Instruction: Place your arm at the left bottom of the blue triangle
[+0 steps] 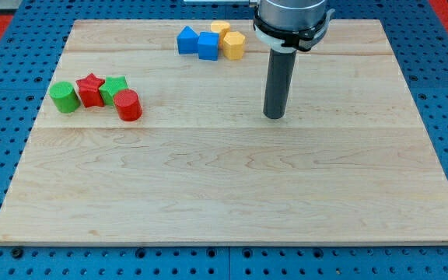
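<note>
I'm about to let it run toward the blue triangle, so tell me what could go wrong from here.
My tip sits to the view's right of and below the blue triangle. The blue cube lies close to the way there, so a straight path could knock it. The blue triangle touches the cube, so a bump could shift it too. Overshooting towards the view's left might reach the red cylinder.
</note>
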You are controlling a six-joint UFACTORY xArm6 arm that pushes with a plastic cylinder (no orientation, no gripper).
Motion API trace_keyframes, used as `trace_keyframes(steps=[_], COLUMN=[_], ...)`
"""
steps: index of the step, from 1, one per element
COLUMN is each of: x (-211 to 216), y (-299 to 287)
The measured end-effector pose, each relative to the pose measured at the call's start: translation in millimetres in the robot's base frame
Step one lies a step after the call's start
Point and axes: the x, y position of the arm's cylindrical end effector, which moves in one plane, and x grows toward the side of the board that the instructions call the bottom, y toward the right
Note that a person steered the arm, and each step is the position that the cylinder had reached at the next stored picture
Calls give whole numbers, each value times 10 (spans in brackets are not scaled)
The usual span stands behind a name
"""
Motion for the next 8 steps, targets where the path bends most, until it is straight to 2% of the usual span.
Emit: trace_keyframes(steps=[3,4,5,7,8], x=[47,5,-364,-1091,-1286], y=[85,-107,-803,-1481,-1764])
